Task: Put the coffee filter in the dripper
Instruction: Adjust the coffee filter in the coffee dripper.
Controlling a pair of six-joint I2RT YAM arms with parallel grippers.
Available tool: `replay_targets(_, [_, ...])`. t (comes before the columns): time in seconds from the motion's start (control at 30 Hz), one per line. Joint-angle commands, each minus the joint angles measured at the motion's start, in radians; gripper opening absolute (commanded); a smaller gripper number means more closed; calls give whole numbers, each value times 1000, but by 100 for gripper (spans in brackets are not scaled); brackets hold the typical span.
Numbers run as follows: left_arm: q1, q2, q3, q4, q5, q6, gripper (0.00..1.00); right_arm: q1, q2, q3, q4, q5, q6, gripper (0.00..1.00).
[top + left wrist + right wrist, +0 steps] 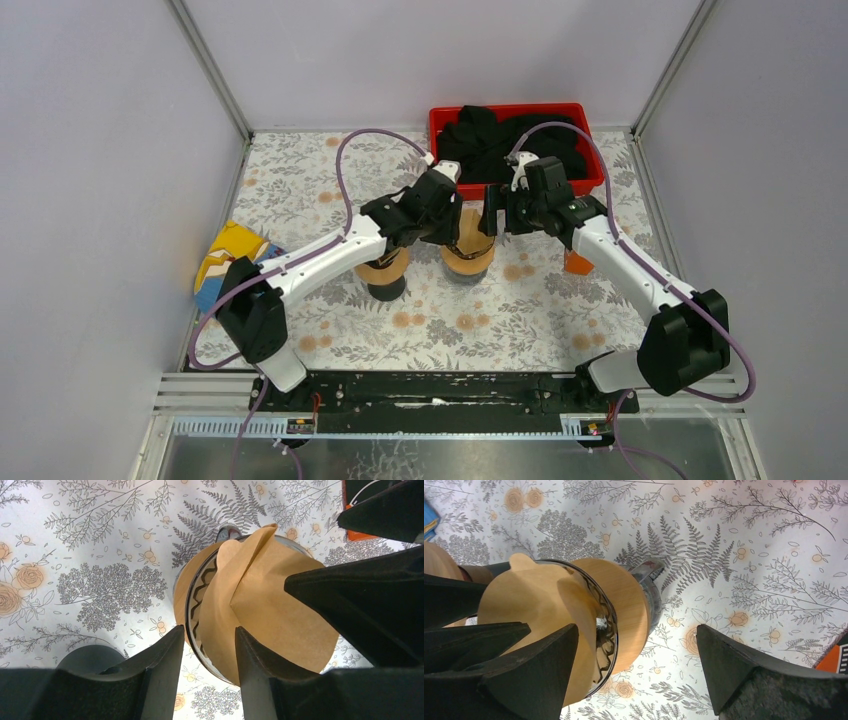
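Top view: both arms meet over the dripper [467, 258] at mid-table; only this view shows the red bin [510, 140] of black cloth at the far edge. Left wrist: coffee filter [270, 610] stands in the dripper's glass cone, one fold raised; left gripper [209, 630] jaws slightly parted at its edge. Right wrist: right gripper [636, 627] jaws wide apart, one finger over the filter, the other outside the dripper; orange object [831, 657], marking unreadable.

Bright, even light, faint shadows. Beside the tan paper coffee filter [270, 610], the black fingers [155, 675] of the left gripper [210, 629] look soft; the clear glass dripper [606, 630] glints.
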Motion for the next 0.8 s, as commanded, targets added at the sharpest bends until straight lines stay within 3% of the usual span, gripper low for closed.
replay_targets(0.0, [8,-22,-29,-6,6,-1,48,2,-16,-9,16,44,9,95])
replay_targets(0.77, [3,41,-38,8,11,-7,43,2,34,-44,30,73,9,94])
